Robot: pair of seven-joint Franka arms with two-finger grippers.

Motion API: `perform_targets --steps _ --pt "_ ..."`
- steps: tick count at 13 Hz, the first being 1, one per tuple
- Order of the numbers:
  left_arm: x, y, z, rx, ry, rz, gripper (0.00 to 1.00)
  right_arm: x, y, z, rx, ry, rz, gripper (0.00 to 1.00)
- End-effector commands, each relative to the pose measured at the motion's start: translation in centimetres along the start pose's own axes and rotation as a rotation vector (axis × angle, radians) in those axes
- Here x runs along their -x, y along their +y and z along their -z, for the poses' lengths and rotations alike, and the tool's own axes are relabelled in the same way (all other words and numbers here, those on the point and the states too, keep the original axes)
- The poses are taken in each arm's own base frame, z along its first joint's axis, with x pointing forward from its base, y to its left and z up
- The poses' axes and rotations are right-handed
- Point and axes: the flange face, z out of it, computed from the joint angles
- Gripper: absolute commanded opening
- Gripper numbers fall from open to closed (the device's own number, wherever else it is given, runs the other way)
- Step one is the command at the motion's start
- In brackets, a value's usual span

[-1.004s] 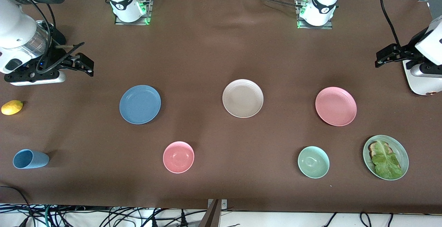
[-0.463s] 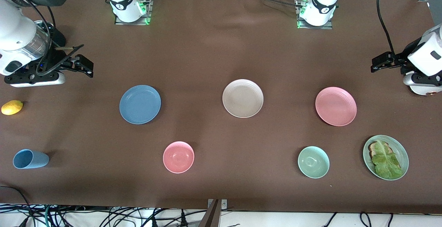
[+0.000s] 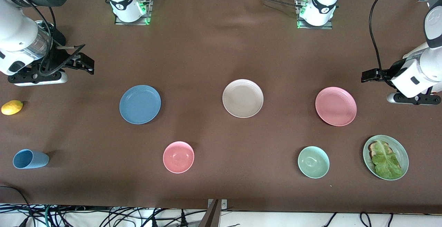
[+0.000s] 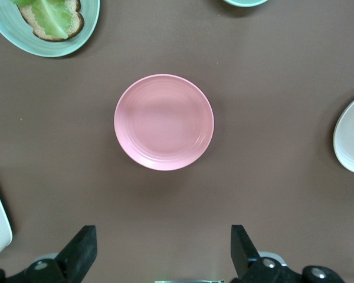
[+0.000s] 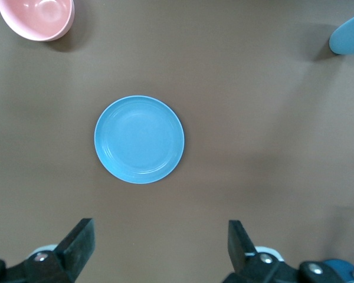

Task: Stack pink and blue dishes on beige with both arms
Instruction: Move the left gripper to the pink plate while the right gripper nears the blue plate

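Note:
Three flat plates lie in a row across the brown table. The blue plate [image 3: 140,104] [image 5: 139,139] is toward the right arm's end. The beige plate [image 3: 242,98] [image 4: 351,141] is in the middle. The pink plate [image 3: 335,106] [image 4: 163,122] is toward the left arm's end. My left gripper [image 3: 368,76] [image 4: 163,247] hangs open above bare cloth beside the pink plate, holding nothing. My right gripper [image 3: 86,64] [image 5: 161,242] hangs open above bare cloth beside the blue plate, holding nothing.
Nearer the front camera stand a pink bowl [image 3: 178,157], a pale green bowl [image 3: 313,162] and a green plate [image 3: 402,149] with toast and lettuce. A blue cup [image 3: 30,159] lies on its side and a lemon [image 3: 12,107] sits at the right arm's end.
My left arm has swung in toward the pink plate, its gripper still open. My right gripper has barely shifted. No dish has moved.

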Motion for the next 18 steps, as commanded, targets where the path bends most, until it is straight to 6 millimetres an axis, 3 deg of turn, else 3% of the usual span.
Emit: perform_targets --steps 1,3,6,8,14,18 --pt "-1.4 -0.4 -1.2 0.020 -0.024 0.016 1.00 0.5 0.1 0.2 0.014 -0.010 -0.004 1.00" --pt "-2.1 -0.6 -2.5 0.019 -0.047 0.017 1.00 -0.2 -0.8 -0.5 0.013 -0.021 0.004 1.00" --pt "-3.7 -2.3 -5.9 0.031 -0.101 0.040 1.00 -0.1 -0.2 -0.2 0.012 -0.037 0.009 1.00" --pt "-4.6 -4.6 -7.4 0.040 -0.095 0.072 1.00 -0.2 -0.2 -1.0 0.002 -0.053 0.052 1.00" --pt "-6.6 -9.1 -13.9 -0.069 -0.118 0.086 1.00 -2.5 1.1 -6.8 -0.035 -0.092 0.075 1.00" --pt "-5.9 -9.6 -18.7 -0.064 -0.073 0.080 1.00 -4.5 1.0 -12.7 -0.035 -0.081 0.075 1.00"
